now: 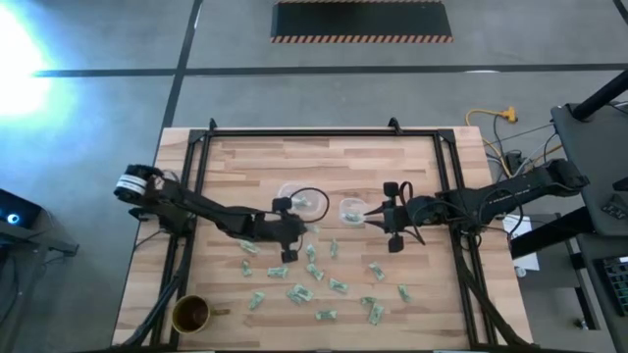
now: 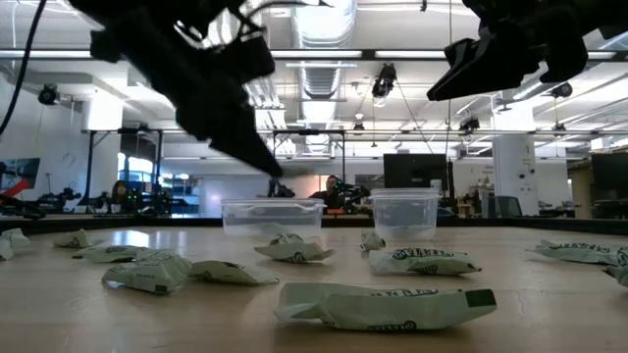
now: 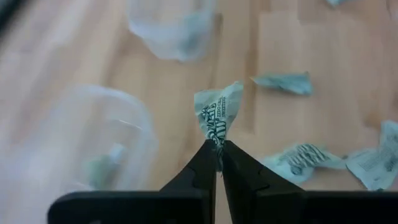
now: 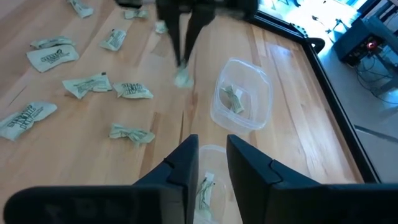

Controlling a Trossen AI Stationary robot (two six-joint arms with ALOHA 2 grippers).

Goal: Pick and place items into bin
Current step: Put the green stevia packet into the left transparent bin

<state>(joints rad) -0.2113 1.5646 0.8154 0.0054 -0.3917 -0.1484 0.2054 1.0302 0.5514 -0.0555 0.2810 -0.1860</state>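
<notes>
Many small pale green and white wrapped items [image 1: 299, 292] lie scattered on the near half of the wooden table. My left gripper [image 3: 217, 148] is shut on one item [image 3: 217, 113], just near of the left clear bin [image 1: 302, 203]. My right gripper [image 4: 211, 146] stands nearly shut over the right clear bin [image 4: 208, 183] with nothing between its fingers. That bin has an item lying in it, and the left bin [image 4: 242, 93] holds one too. My left gripper pinches one end of the crinkled item [image 3: 217, 140] between its two fingertips. The rest of the item sticks out past the tips. The fingers slant down from the table's left side. The item is lifted clear of the table.
A round brown cup [image 1: 191, 314] stands at the near left corner. A black frame [image 1: 314, 132] runs along the table's far and side edges. The two bins stand side by side at the table's middle [image 2: 273, 216] [image 2: 404, 214]. Bare wood lies beyond them.
</notes>
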